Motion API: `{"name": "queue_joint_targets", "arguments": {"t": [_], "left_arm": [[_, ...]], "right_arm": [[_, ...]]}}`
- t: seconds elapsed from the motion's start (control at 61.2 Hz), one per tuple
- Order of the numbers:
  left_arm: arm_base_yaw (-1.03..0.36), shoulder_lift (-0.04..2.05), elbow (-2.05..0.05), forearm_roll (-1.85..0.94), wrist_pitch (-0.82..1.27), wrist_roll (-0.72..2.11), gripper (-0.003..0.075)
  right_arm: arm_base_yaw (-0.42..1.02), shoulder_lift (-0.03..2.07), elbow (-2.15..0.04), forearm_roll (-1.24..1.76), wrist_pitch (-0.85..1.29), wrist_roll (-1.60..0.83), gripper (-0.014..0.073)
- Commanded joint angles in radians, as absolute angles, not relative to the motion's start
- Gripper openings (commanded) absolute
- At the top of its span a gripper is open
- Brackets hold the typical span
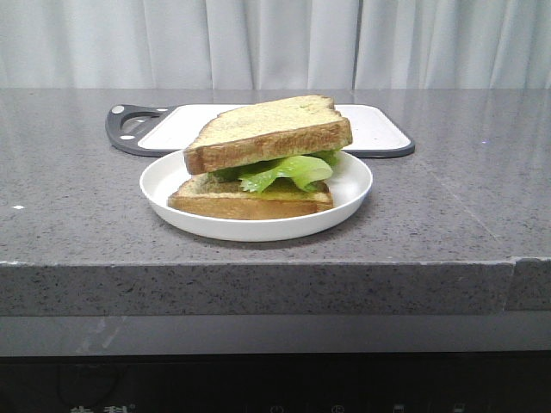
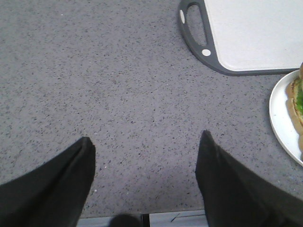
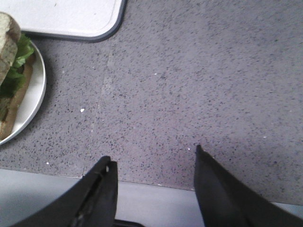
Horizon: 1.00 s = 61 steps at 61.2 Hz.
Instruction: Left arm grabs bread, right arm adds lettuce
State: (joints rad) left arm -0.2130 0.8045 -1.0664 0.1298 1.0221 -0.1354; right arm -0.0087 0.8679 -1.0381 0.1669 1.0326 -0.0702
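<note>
The thick bread slice [image 1: 267,129] lies tilted on top of the lettuce [image 1: 288,170], which rests on a thinner slice [image 1: 250,200] on a white plate [image 1: 353,185]. Neither arm shows in the front view. My left gripper [image 2: 147,137] is open and empty above bare counter, with the plate's rim [image 2: 281,118] off to its side. My right gripper [image 3: 151,152] is open and empty over the counter's front edge. The plate [image 3: 33,101], the lettuce [image 3: 19,61] and the bread [image 3: 7,38] show at the side of the right wrist view.
A white cutting board [image 1: 379,129] with a dark grey rim and handle [image 1: 129,129] lies behind the plate. It also shows in the left wrist view [image 2: 255,33] and the right wrist view [image 3: 66,16]. The grey speckled counter's front edge [image 1: 258,262] is close.
</note>
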Motion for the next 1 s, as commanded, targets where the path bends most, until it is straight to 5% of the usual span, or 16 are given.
{"name": "queue_joint_targets", "arguments": {"t": [0.0, 0.082, 0.327, 0.457, 0.555, 0.98], "left_arm": [[-0.210, 0.749, -1.049, 0.150, 0.936, -0.162, 0.0462], [-0.210, 0.720, -1.023, 0.149, 0.914, -0.162, 0.0441], [-0.210, 0.711, -1.007, 0.149, 0.905, -0.162, 0.0184], [-0.210, 0.711, -1.007, 0.149, 0.901, -0.162, 0.0055], [-0.210, 0.711, -1.007, 0.149, 0.901, -0.160, -0.0020], [-0.210, 0.711, -1.007, 0.144, 0.900, -0.160, -0.0020]], "right_arm": [[-0.013, 0.830, -1.072, 0.157, 0.960, -0.056, 0.0393], [-0.013, 0.802, -1.070, 0.157, 0.933, -0.056, 0.0375], [-0.013, 0.772, -1.060, 0.161, 0.930, -0.056, 0.0040], [-0.013, 0.772, -1.060, 0.162, 0.932, -0.056, -0.0072], [-0.013, 0.772, -1.060, 0.162, 0.939, -0.056, -0.0067], [-0.013, 0.772, -1.060, 0.168, 0.963, -0.056, -0.0067]]}}
